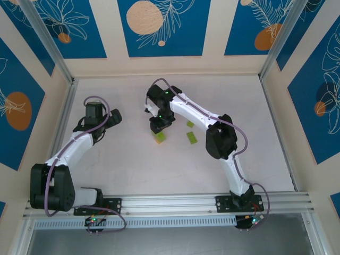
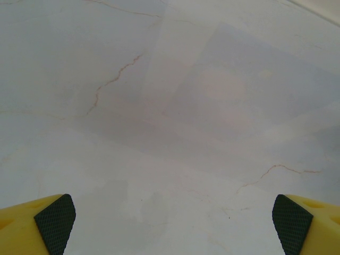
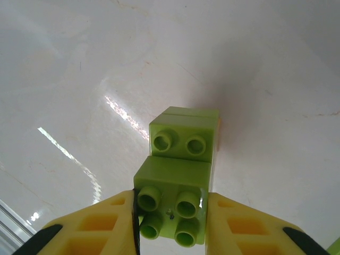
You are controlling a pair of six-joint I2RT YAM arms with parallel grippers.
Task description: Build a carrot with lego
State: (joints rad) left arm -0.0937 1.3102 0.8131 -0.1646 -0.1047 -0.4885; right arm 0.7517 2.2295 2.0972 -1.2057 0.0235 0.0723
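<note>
while the right gripper (image 3: 171,227) is pressed onto the top green brick (image 3: 170,204), pinching it between its yellow fingers, the carrot (image 1: 160,137) looks only partly built. this 2x2 piece sits stepped over a lower green brick (image 3: 185,139). an orange sliver (image 3: 218,130) shows at the stack's right edge, likely the tip brick. how many pieces are joined underneath cannot be told from the wrist view.

in the top view the stack is near the middle of the table (image 1: 106,159), right under the right gripper. whether it rests on the surface or is held just off it, cannot tell.

left to do, by my read: first loose green brick (image 1: 189,124) and second loose green brick (image 1: 192,137) lie unattached just right of the stack, and probably go on as leaves.

left gripper (image 2: 170,226) is spread wide, holding nothing, over bare table well to the left of the stack.

in the way: the right forearm (image 1: 194,112) passes close by both loose bricks, and the right gripper covers the stack from above, so there is little room for the left arm to come in.
</note>
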